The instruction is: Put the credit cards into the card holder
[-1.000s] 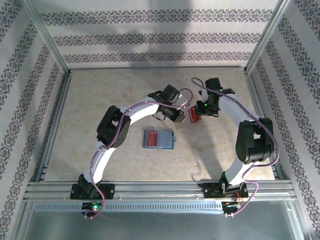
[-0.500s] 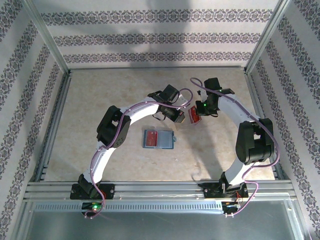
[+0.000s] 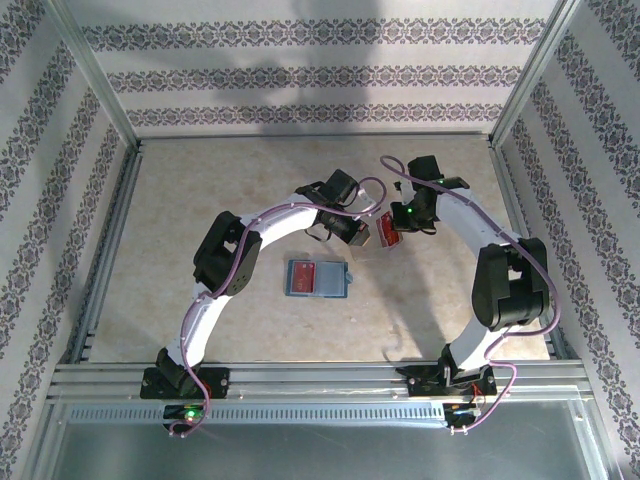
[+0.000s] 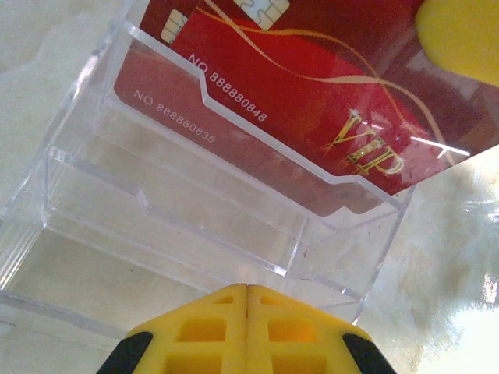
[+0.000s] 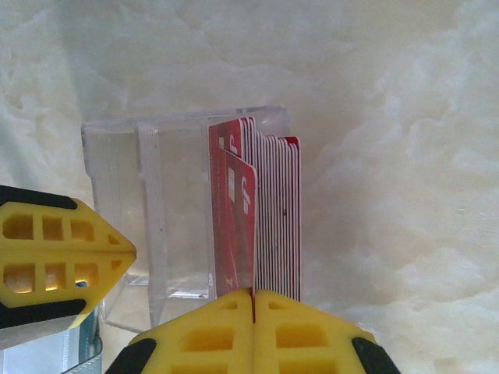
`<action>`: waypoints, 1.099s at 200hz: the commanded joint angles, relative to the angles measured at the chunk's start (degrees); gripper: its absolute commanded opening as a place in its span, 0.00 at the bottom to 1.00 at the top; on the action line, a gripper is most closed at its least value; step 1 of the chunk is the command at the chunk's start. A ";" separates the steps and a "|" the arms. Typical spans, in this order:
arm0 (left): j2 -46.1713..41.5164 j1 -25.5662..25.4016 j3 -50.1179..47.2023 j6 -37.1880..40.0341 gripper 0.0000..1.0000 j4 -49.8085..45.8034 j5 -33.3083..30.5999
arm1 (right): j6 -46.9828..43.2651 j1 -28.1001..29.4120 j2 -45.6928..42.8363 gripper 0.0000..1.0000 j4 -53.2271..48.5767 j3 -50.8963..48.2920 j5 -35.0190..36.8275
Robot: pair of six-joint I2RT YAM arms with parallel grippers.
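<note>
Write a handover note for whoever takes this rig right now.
Left gripper: shut, by the front of the clear plastic card stand.
Right gripper: shut on one red credit card from the stack in that stand.
Teal bifold card holder: open on the beige table, apart from both grippers.
Done: card pinched. Left: draw it out, slot it into the holder, repeat.

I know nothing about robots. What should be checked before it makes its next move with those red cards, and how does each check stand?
1. Right tool shut on one red card: ok.
2. Other cards seated in the clear stand: ok.
3. Left tool shut at the stand's near edge, actually bracing it: cannot tell.
4. Card holder lying open on the table, apart from both arms: ok.
5. Free pocket in the holder: cannot tell.
</note>
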 commanded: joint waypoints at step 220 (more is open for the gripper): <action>-4.43 0.47 0.04 -0.94 0.15 -4.88 -1.39 | 0.93 2.30 -7.05 0.00 -6.49 3.61 2.27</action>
